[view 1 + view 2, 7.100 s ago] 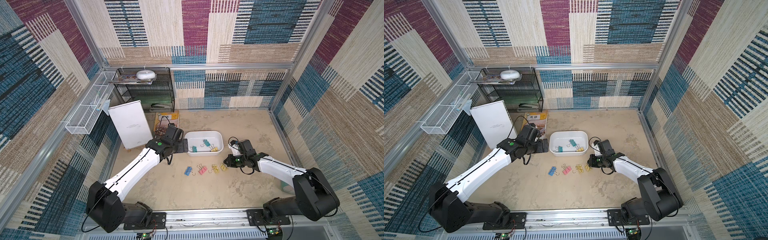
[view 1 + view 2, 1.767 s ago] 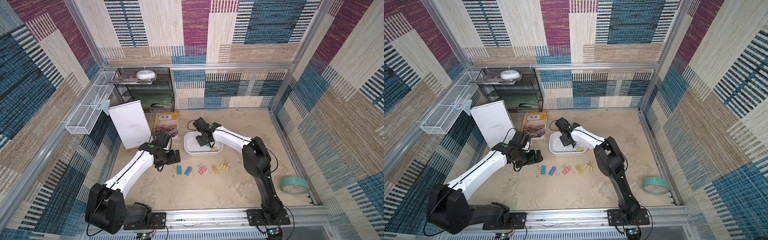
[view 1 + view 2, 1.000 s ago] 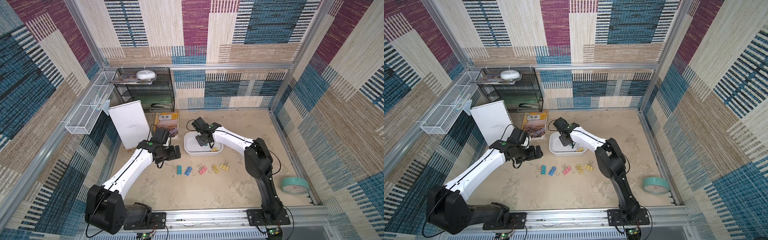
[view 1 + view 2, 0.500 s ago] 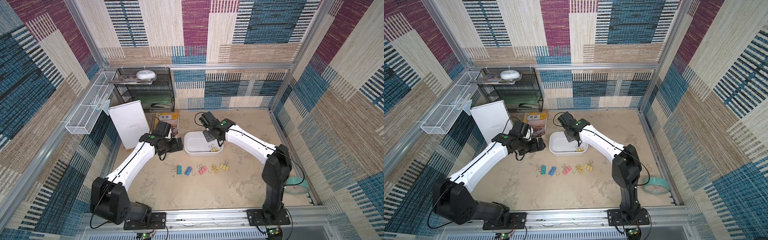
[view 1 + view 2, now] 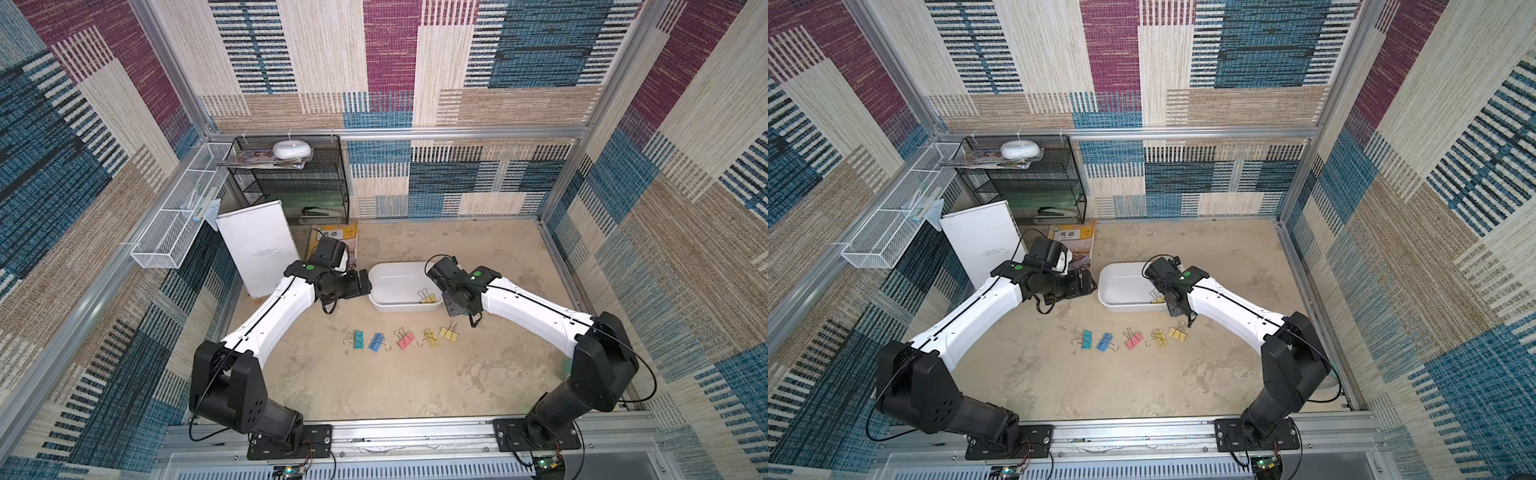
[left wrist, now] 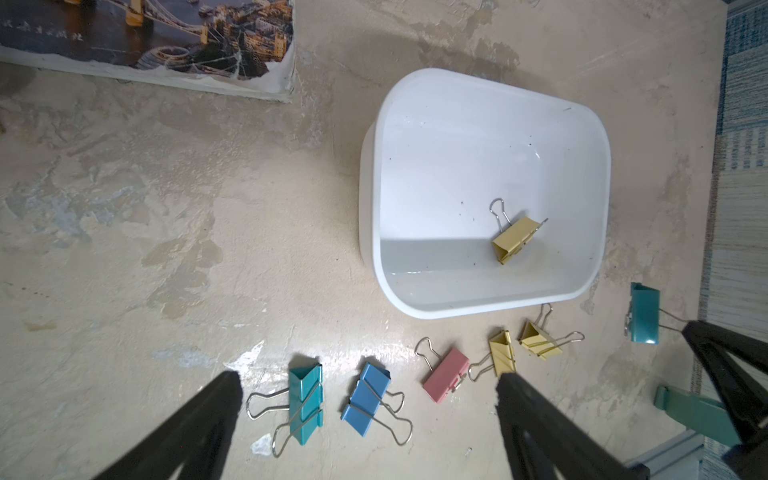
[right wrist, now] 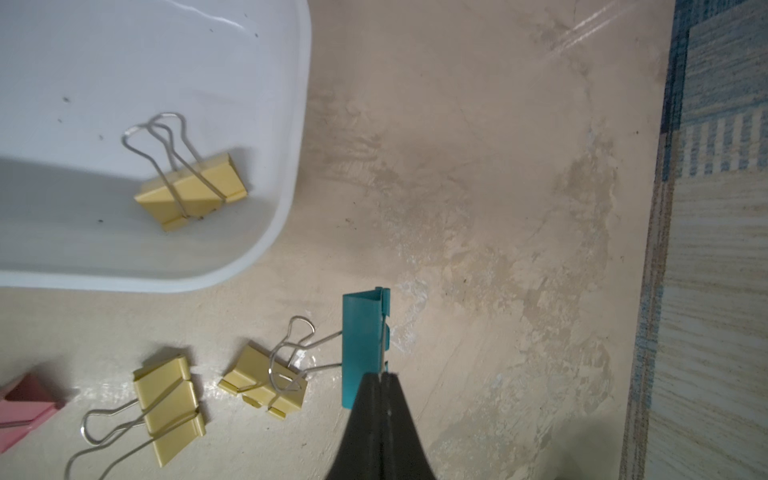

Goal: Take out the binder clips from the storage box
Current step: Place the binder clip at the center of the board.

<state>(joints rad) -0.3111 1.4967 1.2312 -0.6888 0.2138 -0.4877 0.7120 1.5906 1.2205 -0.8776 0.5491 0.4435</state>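
Teal binder clip [image 7: 361, 345] is clamped in the right pincer [image 7: 380, 377]; left pincer [image 6: 369, 376] gapes apart.

One binder clip [image 5: 427, 297] lies in the storage box [image 5: 388, 274], at its right end; a row of five clips [image 5: 403, 338] sits on the table [image 5: 374, 382] just before it, and a book [image 5: 1077, 243] lies behind-left.

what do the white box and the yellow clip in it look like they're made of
The storage box looks like glossy white moulded plastic: soft highlights, rounded corners, one-piece rim. The yellow binder clip inside it looks like folded sheet metal with a satin pastel coating, judging by its crisp creases; its shiny silver wire handles are probably bare steel.
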